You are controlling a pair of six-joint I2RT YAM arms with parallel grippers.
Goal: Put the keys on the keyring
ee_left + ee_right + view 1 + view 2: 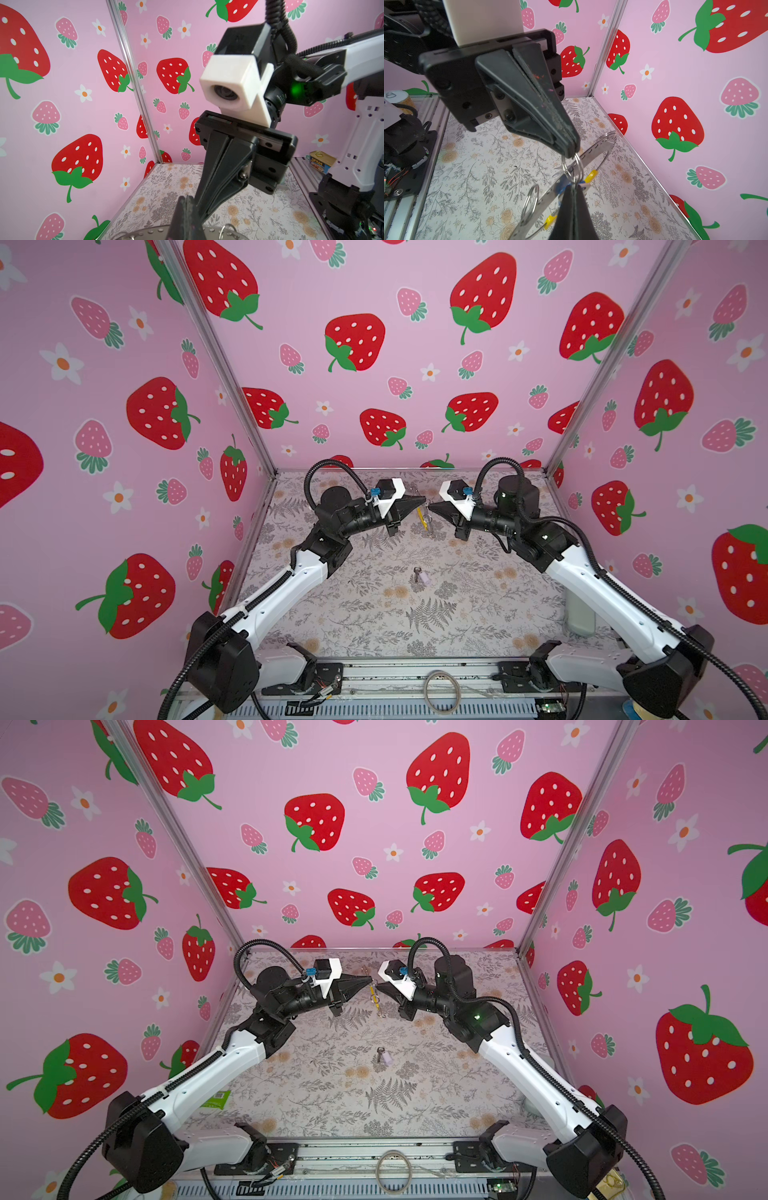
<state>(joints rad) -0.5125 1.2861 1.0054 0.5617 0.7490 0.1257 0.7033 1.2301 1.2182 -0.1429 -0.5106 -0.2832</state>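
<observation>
L gripper (571, 152) pinches keyring (603, 144) by a loop, steadying it; R gripper (574, 186) clamps blue-tag key (564, 188) (threading, likely); lilac-tag key (419, 575) lies at 6 o'clock.

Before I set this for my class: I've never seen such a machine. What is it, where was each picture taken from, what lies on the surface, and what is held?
These are two white-and-black robot arms, each ending in a two-fingered black gripper. Two pictures look down from overhead; two come from cameras on the arms' wrists. On the flower-patterned table lies a small dark key with a pale lilac plastic tag. Both grippers are shut, meeting in the air. The left gripper pinches a small metal loop on the large thin grey keyring with yellow sections; the right gripper pinches what looks like a blue plastic tag beside it.
</observation>
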